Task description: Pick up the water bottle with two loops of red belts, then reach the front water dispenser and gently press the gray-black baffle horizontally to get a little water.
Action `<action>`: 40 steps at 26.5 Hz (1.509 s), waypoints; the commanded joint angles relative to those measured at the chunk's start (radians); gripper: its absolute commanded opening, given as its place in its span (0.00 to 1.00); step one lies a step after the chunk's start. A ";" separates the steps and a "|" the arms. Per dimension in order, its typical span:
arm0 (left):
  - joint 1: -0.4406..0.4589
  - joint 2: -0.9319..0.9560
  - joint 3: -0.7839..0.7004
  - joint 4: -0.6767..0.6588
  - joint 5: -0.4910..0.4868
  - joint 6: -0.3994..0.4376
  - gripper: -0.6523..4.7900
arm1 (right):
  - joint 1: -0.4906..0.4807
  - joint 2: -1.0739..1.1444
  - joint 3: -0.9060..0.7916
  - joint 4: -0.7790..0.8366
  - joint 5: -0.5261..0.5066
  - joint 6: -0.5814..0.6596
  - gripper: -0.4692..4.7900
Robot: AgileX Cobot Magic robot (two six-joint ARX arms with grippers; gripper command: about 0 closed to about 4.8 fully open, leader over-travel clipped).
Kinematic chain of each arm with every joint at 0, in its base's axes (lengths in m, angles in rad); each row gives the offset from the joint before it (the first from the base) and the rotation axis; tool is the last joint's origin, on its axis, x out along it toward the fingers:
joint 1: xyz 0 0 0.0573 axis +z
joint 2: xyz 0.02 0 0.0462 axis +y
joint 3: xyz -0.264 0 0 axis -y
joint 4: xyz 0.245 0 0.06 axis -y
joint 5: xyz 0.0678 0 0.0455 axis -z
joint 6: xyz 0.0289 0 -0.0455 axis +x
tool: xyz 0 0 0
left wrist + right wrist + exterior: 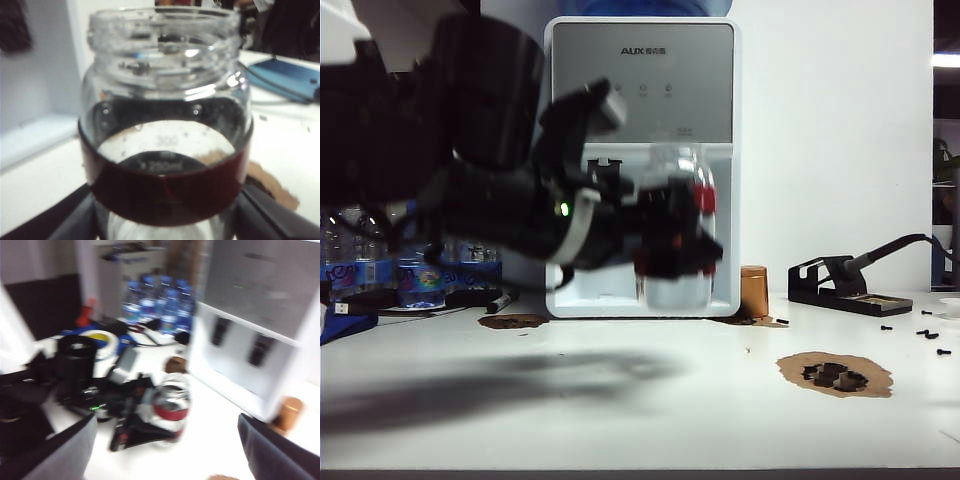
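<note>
Landmark: the dispenser (640,165), standing at the back of the tabletop (650,400). To its left, blue-capped bottles (410,270) stand in a cluster at the tabletop's rear. The left arm reaches in from the left of the dispenser, and the left gripper (672,240) sits directly in front of the dispenser bay, jaws clamped on the bottle (676,225). The left wrist view confirms the hold: both fingers (272,217) bear against the lower red band of the bottle (167,125), mouth up and lidless. The bottle is clear of the tabletop, upright, long axis vertical, and appears empty. The baffle (607,172) lies behind the bottle and slightly to its left, close to the bottle's upper body; contact cannot be confirmed because of motion blur. The coming move is judged to be a lowering straight down so the bottle stands on the tabletop in front of the dispenser. The left arm is the nearer one. The right gripper (165,450) hangs well in front of the dispenser, jaws spread wide and empty, looking toward the bay. To the dispenser's right stands a brown cup (753,290).
</note>
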 commanded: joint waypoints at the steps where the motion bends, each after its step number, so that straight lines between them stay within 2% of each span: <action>1: 0.004 0.040 0.003 0.048 -0.031 -0.007 0.11 | 0.002 -0.010 0.003 -0.015 0.042 -0.001 0.99; 8: 0.017 0.082 0.003 0.070 -0.043 -0.006 0.11 | 0.002 -0.012 0.003 -0.070 0.008 0.000 0.99; 21: 0.017 0.099 -0.006 0.010 -0.045 0.014 0.11 | 0.002 -0.016 0.003 -0.091 -0.046 0.000 0.99; 25: 0.018 0.145 -0.020 0.012 -0.047 0.053 0.11 | 0.002 -0.016 0.003 -0.091 -0.068 0.000 0.99; 28: 0.018 0.169 -0.022 0.014 -0.138 0.057 0.13 | 0.002 -0.016 0.003 -0.091 -0.096 0.000 0.99; 29: 0.022 0.169 -0.022 0.014 -0.148 0.057 0.26 | 0.002 -0.016 0.003 -0.091 -0.097 0.000 0.99; 30: 0.029 0.169 -0.022 0.018 -0.148 0.057 0.58 | 0.002 -0.016 0.003 -0.091 -0.097 0.000 0.99; 31: 0.029 0.169 -0.021 0.021 -0.148 0.057 0.64 | 0.002 -0.016 0.003 -0.091 -0.097 0.000 0.99; 35: 0.029 0.169 -0.021 0.026 -0.148 0.057 0.65 | 0.002 -0.016 0.003 -0.092 -0.097 0.004 0.99; 36: 0.029 0.169 -0.021 0.029 -0.148 0.057 0.69 | 0.002 -0.016 0.003 -0.093 -0.097 0.006 0.99; 38: 0.029 0.169 -0.021 0.045 -0.148 0.057 0.91 | 0.002 -0.016 0.003 -0.094 -0.097 0.011 0.99; 40: 0.029 0.169 -0.021 0.064 -0.136 0.057 1.00 | 0.002 -0.016 0.003 -0.093 -0.097 0.011 0.99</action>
